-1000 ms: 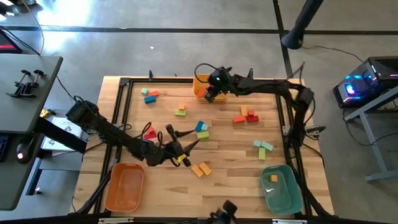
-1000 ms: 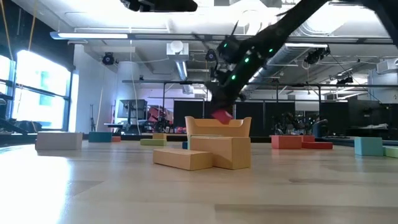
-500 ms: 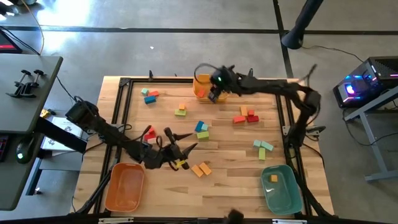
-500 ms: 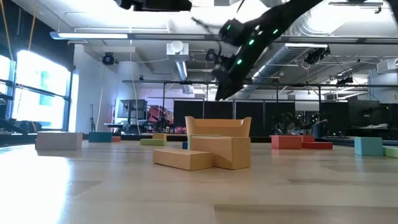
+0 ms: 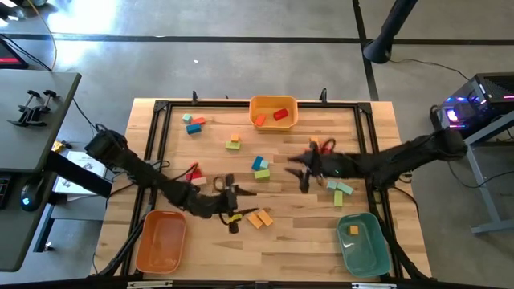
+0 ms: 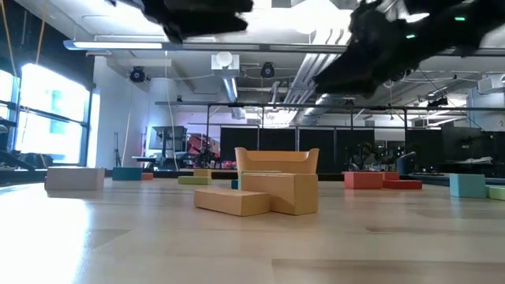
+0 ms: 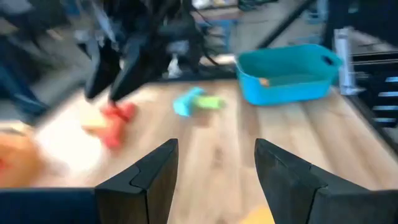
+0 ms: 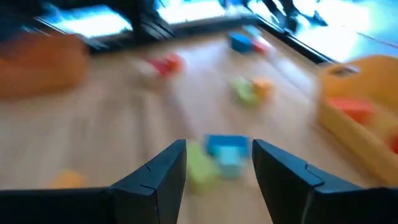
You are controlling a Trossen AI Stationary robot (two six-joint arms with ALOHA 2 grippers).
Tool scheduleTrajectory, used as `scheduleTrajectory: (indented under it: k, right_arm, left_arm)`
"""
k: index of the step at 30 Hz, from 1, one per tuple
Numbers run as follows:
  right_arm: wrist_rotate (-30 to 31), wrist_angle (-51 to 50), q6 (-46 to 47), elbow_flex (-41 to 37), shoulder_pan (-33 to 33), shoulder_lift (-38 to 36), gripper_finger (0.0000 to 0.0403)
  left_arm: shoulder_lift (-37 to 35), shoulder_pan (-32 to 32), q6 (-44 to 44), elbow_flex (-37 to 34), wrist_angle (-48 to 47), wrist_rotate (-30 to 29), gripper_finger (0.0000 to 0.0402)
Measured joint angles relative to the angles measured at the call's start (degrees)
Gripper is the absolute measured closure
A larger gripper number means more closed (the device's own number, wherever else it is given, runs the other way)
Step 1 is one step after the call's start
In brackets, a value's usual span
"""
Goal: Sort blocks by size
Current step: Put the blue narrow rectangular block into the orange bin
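Small coloured blocks lie scattered on the wooden table: a teal and a green one (image 5: 261, 167), two orange bars (image 5: 259, 217), a red and orange cluster (image 5: 323, 149), a teal and green pair (image 5: 340, 189). A red block (image 5: 280, 115) lies in the far orange bin (image 5: 273, 103). My right gripper (image 5: 295, 172) hovers open over the table's middle right, pointing at the teal and green blocks (image 8: 217, 155), nothing between its fingers. My left gripper (image 5: 239, 202) hangs open above the near middle, beside the orange bars, with nothing in it (image 7: 216, 174).
An orange bin (image 5: 161, 241) stands at the near left. At the near right stands a teal bin (image 5: 359, 242) with an orange block (image 5: 352, 230) in it. More blocks lie at the far left (image 5: 193, 123) and centre (image 5: 234, 142). A black frame edges the table.
My right gripper, above the far orange bin with a red block a second ago, has let it go into that bin. It has since swung fast toward the near edge, out over the table's middle right. My left gripper has rolled and moved a little down and toward the near edge.
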Motion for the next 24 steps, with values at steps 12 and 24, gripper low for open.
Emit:
scheduleTrajectory:
  k: [12,24]
  right_arm:
    - [9.0,12.8,-0.2,-2.4,7.3,5.5,0.0222]
    - [9.0,13.2,2.6,-0.9,7.5,9.1,0.0222]
  left_arm:
    - [2.4,20.4,-34.5,0.0,-17.4,5.7,0.0202]
    - [14.7,28.1,-27.3,0.4,-10.1,9.6,0.0202]
